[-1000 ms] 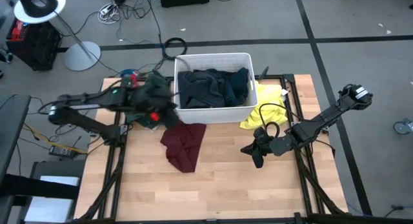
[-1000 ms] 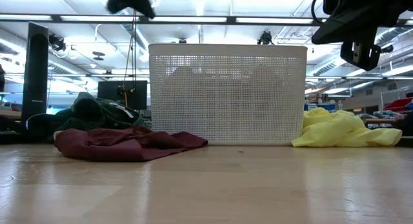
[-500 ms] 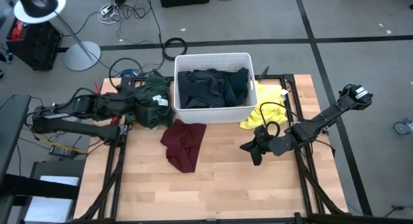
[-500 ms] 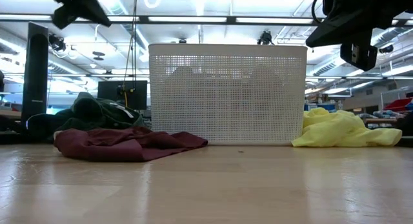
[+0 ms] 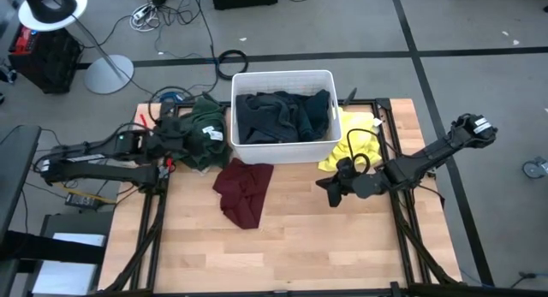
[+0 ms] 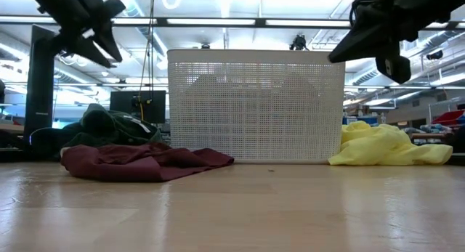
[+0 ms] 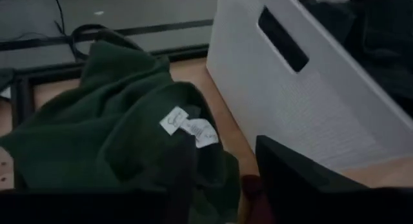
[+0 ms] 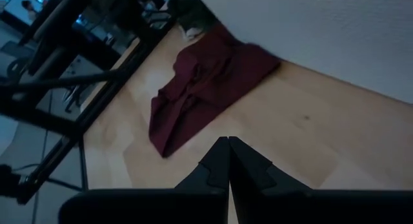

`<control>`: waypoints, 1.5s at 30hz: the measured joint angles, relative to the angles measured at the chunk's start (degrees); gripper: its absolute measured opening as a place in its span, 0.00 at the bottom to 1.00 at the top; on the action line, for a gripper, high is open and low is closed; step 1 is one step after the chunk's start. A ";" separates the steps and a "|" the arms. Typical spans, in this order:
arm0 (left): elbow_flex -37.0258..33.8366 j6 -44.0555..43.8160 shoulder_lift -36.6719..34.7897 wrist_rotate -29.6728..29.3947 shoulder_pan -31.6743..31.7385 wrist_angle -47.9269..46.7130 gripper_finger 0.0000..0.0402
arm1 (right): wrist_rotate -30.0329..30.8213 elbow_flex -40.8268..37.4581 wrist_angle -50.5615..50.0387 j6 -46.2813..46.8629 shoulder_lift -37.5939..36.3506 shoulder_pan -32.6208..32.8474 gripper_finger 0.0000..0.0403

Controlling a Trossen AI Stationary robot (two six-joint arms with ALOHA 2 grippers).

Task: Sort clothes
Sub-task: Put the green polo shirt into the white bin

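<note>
Here the white tub (image 5: 282, 79) sits at the table's far edge, dark clothes (image 5: 282, 115) heaped inside. The green top (image 5: 200, 130) lies bunched against the tub's left wall (a white label showing), the maroon piece (image 5: 243, 192) just in front of the tub, the yellow piece (image 5: 351, 145) against its right wall. The left gripper (image 5: 169, 141) hovers over the green top, fingers spread, holding nothing. The right gripper (image 5: 330, 187) hangs before the tub's right corner, fingers pressed together.

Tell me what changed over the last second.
The left gripper drew back from the tub, leaving the green top lying beside it; its jaws now stand open. The right gripper, shut, edged slightly toward the tub. Maroon and yellow piece unmoved.
</note>
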 joint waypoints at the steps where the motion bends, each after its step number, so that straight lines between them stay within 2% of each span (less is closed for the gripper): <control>1: -0.63 0.08 0.60 0.18 0.15 0.30 0.42 | 0.01 0.00 -0.04 0.01 0.00 -0.36 0.01; 3: -2.03 0.06 2.00 1.50 1.80 -0.27 0.42 | 0.02 0.00 -0.02 0.01 0.00 -1.05 0.01; 7: -4.79 -0.31 4.15 7.82 6.74 -0.28 0.42 | 0.01 0.00 0.07 0.78 0.00 -2.12 0.01; 12: -5.68 -0.08 4.58 8.28 13.75 0.08 0.42 | 0.00 0.00 0.20 1.70 0.00 -2.73 0.02; 19: -5.66 3.20 7.12 13.36 23.95 0.03 0.42 | 0.00 0.00 0.46 1.70 0.00 -2.88 0.01; 23: -5.65 6.71 11.40 19.51 28.35 2.22 0.42 | -0.02 0.00 0.51 1.73 0.00 -2.88 0.02; 25: -5.65 9.26 13.76 22.03 29.42 3.32 0.42 | -0.02 0.00 0.61 1.91 0.00 -2.88 0.02; 33: -5.65 10.63 23.44 21.73 31.29 3.35 0.42 | -1.02 0.00 1.06 1.30 0.00 -2.88 0.01; 36: -5.65 12.31 26.31 23.71 31.27 3.92 0.41 | -1.69 0.00 1.08 0.64 -0.01 -2.84 0.01; 38: -5.65 14.56 28.19 25.19 31.27 4.86 0.39 | -2.30 0.00 1.34 0.12 0.00 -2.84 0.02; 40: -5.63 15.16 30.29 25.24 31.26 5.60 0.32 | -3.69 0.00 1.36 -0.09 0.00 -2.84 0.02; 44: -5.63 18.33 34.41 26.15 31.89 8.61 0.07 | -5.56 0.00 1.34 -0.30 0.00 -2.65 0.02; 45: -5.63 18.95 35.10 27.43 31.96 9.23 0.04 | -5.87 0.00 1.36 -0.66 0.00 -2.56 0.01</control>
